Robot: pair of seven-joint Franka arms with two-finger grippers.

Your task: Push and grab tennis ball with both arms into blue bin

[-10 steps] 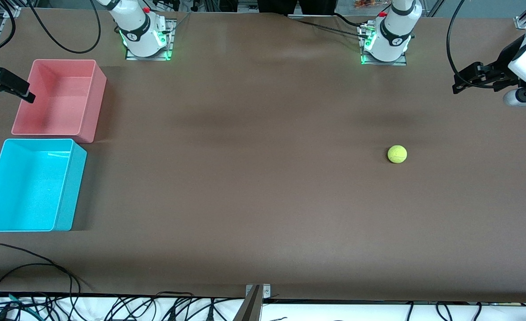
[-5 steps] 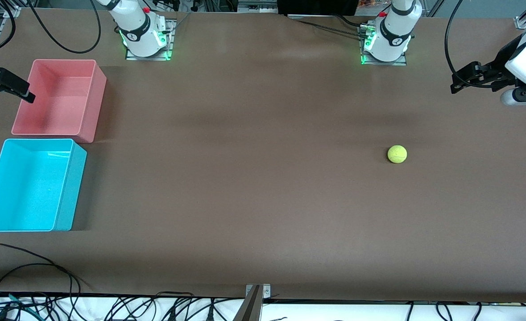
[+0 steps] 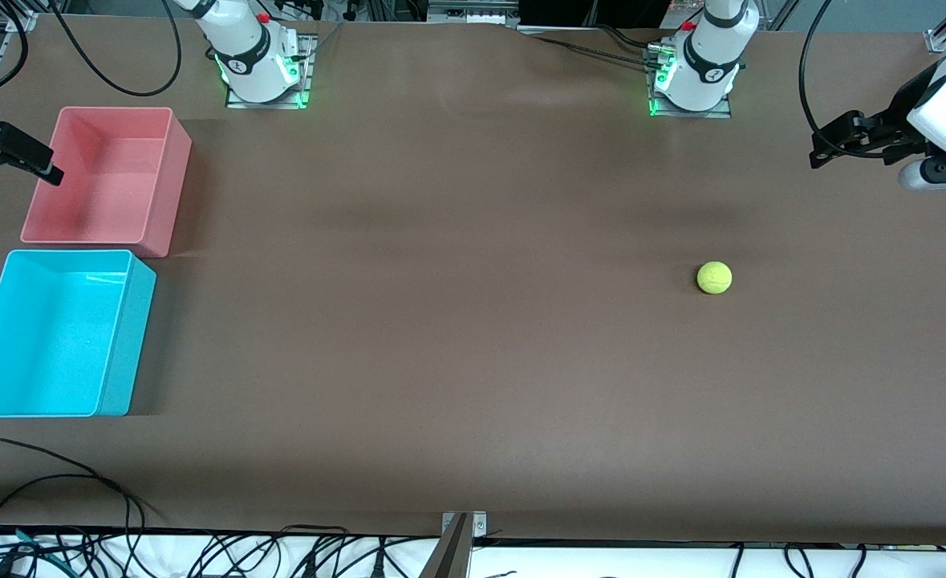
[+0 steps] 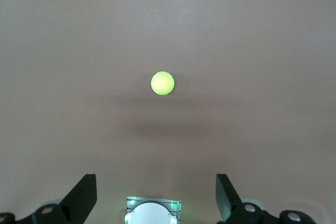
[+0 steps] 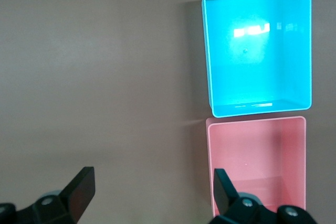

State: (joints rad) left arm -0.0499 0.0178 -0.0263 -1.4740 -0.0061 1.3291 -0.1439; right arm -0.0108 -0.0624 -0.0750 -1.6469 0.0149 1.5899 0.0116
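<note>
The tennis ball (image 3: 714, 278) sits alone on the brown table (image 3: 456, 337), toward the left arm's end and well apart from the blue bin (image 3: 119, 345), which stands at the right arm's end, just nearer the front camera than the pink bin (image 3: 169, 185). Almost nothing has changed over the last second: the ball has not rolled and both bins stand where they were. Only the left gripper (image 3: 850, 140) has shifted a little, up in the air over the table edge at its own end, and its fingers (image 4: 84, 195) are spread wide with nothing between them; its wrist camera looks down on the ball (image 4: 162, 83). The right gripper (image 3: 19, 156) hangs by the pink bin's outer wall without moving, also spread and empty, its wrist view showing the blue bin (image 5: 210, 51) and pink bin (image 5: 210, 171) below. Judging by this, the task is barely begun: the ball is untouched, and the left arm seems to be lining up for the first push toward the right arm.
</note>
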